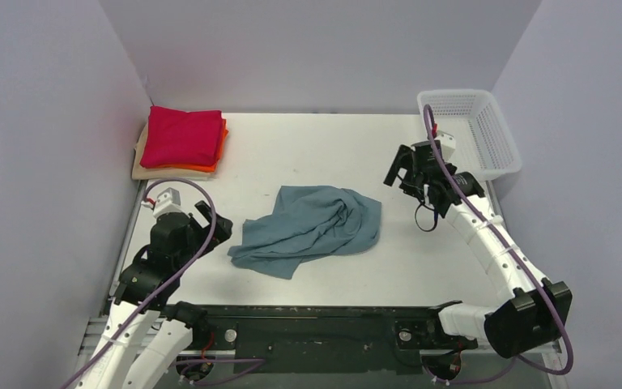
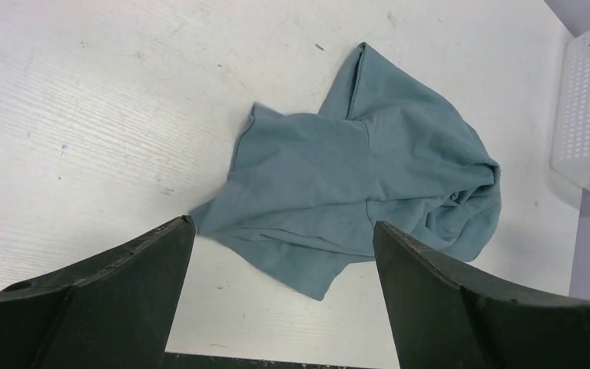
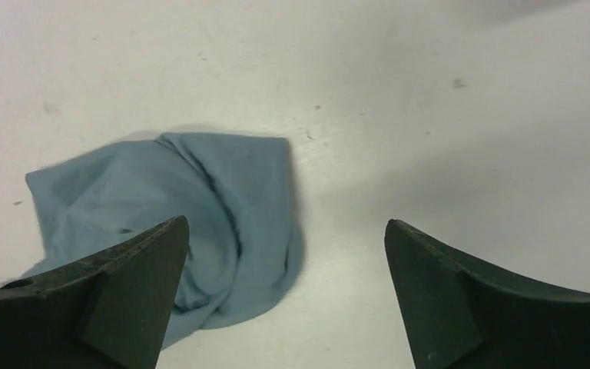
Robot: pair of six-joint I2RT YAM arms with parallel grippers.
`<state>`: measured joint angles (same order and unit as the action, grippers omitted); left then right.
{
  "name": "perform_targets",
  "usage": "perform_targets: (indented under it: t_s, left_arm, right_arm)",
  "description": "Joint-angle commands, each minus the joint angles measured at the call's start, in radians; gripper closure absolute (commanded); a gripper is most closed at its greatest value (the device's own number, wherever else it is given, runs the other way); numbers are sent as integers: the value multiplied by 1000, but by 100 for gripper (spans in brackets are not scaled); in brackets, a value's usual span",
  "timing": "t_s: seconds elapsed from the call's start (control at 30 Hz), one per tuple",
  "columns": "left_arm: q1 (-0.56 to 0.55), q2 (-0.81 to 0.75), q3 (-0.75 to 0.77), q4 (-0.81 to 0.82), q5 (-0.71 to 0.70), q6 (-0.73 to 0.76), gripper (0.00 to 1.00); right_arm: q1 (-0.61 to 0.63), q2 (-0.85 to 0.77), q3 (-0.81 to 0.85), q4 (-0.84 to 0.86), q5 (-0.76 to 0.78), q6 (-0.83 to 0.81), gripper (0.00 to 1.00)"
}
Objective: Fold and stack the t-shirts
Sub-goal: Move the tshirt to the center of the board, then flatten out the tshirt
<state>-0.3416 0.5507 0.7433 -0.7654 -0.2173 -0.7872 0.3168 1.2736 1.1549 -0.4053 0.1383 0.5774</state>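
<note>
While teal-blue t-shirt (image 1: pixel 308 229) lies crumpled, unfolded, at centre of table (image 1: pixel 332 138), stack of folded tees (image 1: pixel 182 138) is noted at far-left corner. Left gripper (image 1: pixel 215 220), right gripper (image 1: pixel 401 168): splayed, nothing held, flanking shirt. Step judged: flattening; edge corners to be pinched next.

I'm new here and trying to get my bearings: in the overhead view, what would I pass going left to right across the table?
folded stack → teal shirt → right gripper → basket
</note>
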Motion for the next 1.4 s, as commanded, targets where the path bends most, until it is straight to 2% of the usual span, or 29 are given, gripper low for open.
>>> perform_targets:
  t_s: [0.0, 0.1, 0.17, 0.2, 0.3, 0.33, 0.43, 0.53, 0.6, 0.67, 0.8, 0.87, 1.0, 1.17, 1.2, 1.23, 1.27, 1.3, 1.37]
  left_arm:
    - [-2, 7, -24, -14, -10, -62, 3]
    - [-2, 51, -61, 35, 7, -85, 3]
    - [-1, 89, -71, 53, 9, -101, 3]
    - [-1, 103, -71, 57, 10, -104, 3]
    - [8, 161, -75, 63, 30, -103, 3]
    - [10, 169, -78, 65, 36, -104, 3]
    - [47, 196, -99, 59, 49, -105, 3]
    - [123, 223, -95, 29, 55, -91, 3]
    - [225, 235, -98, 27, 125, -85, 3]
    - [276, 233, -117, 41, 181, -85, 3]
    - [297, 219, -149, 59, 211, -90, 3]
    - [297, 213, -167, 73, 232, -95, 3]
    - [297, 204, -195, 99, 275, -104, 3]
    - [297, 202, -204, 106, 275, -104, 3]
    - [297, 202, -205, 108, 279, -104, 3]
    - [297, 202, -210, 116, 282, -104, 3]
    - [297, 201, -214, 123, 291, -104, 3]
    - [297, 202, -220, 135, 306, -104, 3]
    - [297, 204, -227, 154, 335, -96, 3]
  right_arm:
    - [47, -156, -28, -69, 194, -60, 6]
    - [190, -187, -99, -72, 183, -60, 6]
    - [365, -161, -142, -26, 107, -38, 8]
    - [411, -146, -154, 24, 70, -10, 8]
    - [647, -8, -166, 149, 16, 1, 11]
    - [688, 33, -150, 179, 6, -26, 12]
    - [839, 250, -2, 178, -22, -52, 18]
    - [901, 406, 108, 190, -55, -60, 24]
    - [923, 523, 163, 205, -57, -53, 27]
    - [930, 597, 202, 209, -56, -44, 31]
    - [931, 702, 259, 196, -31, -32, 33]
    - [930, 735, 272, 173, 53, -32, 34]
    - [929, 764, 275, 127, 185, -39, 35]
    - [931, 783, 239, 85, 239, -37, 40]
    - [932, 782, 220, 86, 246, -30, 44]
    - [932, 778, 210, 95, 247, -18, 53]
    - [932, 768, 189, 101, 252, -11, 64]
    - [932, 747, 179, 113, 258, 1, 87]
    - [932, 691, 141, 130, 268, 13, 100]
